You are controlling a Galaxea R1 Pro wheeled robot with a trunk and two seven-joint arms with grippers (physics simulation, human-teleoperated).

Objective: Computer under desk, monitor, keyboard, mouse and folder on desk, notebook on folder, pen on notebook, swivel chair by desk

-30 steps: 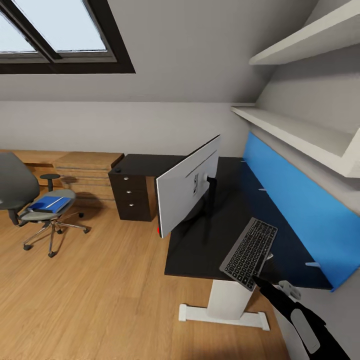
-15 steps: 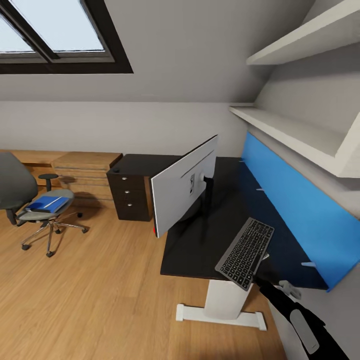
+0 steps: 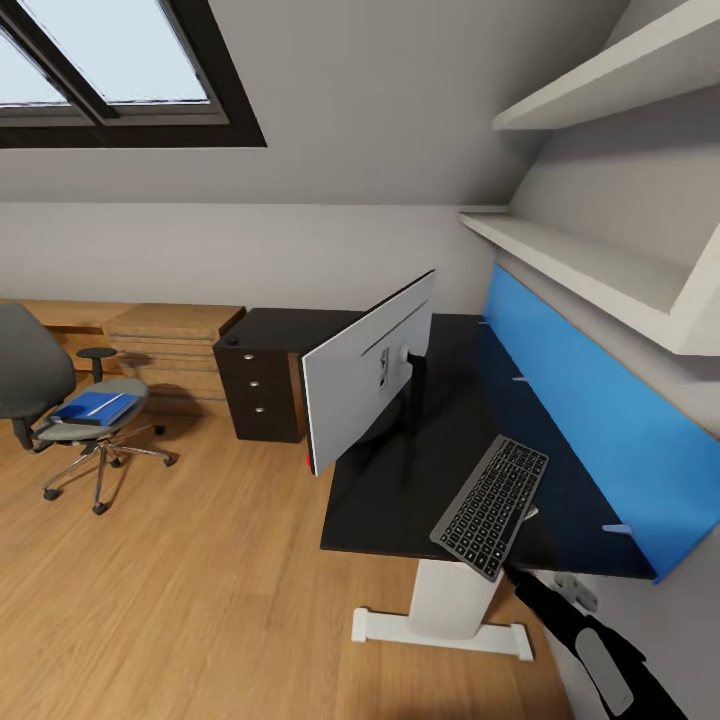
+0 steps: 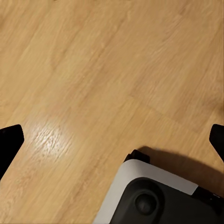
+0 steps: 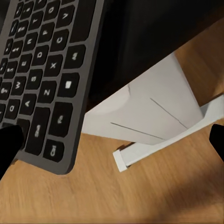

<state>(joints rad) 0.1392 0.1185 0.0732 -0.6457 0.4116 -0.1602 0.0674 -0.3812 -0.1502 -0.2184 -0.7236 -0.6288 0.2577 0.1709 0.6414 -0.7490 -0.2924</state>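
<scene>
While the head view takes in the whole room, the right wrist view brings close the keyboard (image 5: 39, 70), one fingertip (image 5: 9, 144) lying against its near edge, and the right gripper (image 5: 112, 147) does not pinch it. One monitor (image 3: 370, 372) stands on the desk (image 3: 400, 500), back turned. One swivel chair (image 3: 70, 420) sits well apart, carrying the blue folder (image 3: 95, 405). Over bare floor (image 4: 93, 70), the left gripper (image 4: 112, 140) holds its fingers wide apart, tips cut off
</scene>
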